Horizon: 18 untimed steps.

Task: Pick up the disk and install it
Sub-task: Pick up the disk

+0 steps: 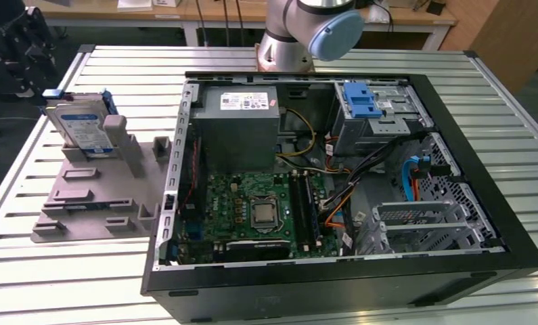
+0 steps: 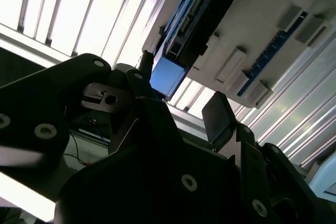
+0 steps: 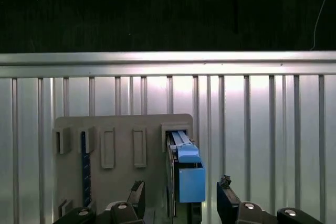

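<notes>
- Seeing the disk (image 1: pixel 81 128) upright, silver, blue-framed, in a grey holder (image 1: pixel 79 203), at the exterior view's left of the computer case (image 1: pixel 341 291).
- My gripper (image 3: pixel 181 195) straddles it, fingers (image 3: pixel 227 203) spread apart.

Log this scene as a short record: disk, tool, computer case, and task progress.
disk: upright in the grey holder
tool: open, a finger each side of the disk, no contact seen
computer case: open, on the slatted table, at the exterior view's right of the holder
progress: disk not yet picked up
</notes>
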{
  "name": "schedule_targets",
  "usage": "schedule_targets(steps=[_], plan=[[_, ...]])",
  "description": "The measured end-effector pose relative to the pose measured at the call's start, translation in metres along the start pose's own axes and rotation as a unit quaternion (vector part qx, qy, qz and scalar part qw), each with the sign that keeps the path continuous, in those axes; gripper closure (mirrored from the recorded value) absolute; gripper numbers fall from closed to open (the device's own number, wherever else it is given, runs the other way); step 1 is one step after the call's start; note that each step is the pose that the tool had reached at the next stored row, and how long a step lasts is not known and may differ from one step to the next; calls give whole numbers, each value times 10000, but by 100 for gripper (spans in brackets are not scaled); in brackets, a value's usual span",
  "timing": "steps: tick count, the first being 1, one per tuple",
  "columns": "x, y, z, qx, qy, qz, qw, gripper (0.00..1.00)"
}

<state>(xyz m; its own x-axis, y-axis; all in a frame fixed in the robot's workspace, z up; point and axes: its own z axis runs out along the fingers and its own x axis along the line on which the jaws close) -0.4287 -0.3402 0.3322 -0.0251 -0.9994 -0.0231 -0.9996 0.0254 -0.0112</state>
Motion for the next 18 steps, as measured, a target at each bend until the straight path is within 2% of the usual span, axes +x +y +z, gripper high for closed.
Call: schedule_targets(steps=[3,10,18], plan=[[-8,1,45,-25,1,7,10000,35],[-9,1,65,-28,0,9,10000,35],[-45,22,196,-40,9,115,9999,35]])
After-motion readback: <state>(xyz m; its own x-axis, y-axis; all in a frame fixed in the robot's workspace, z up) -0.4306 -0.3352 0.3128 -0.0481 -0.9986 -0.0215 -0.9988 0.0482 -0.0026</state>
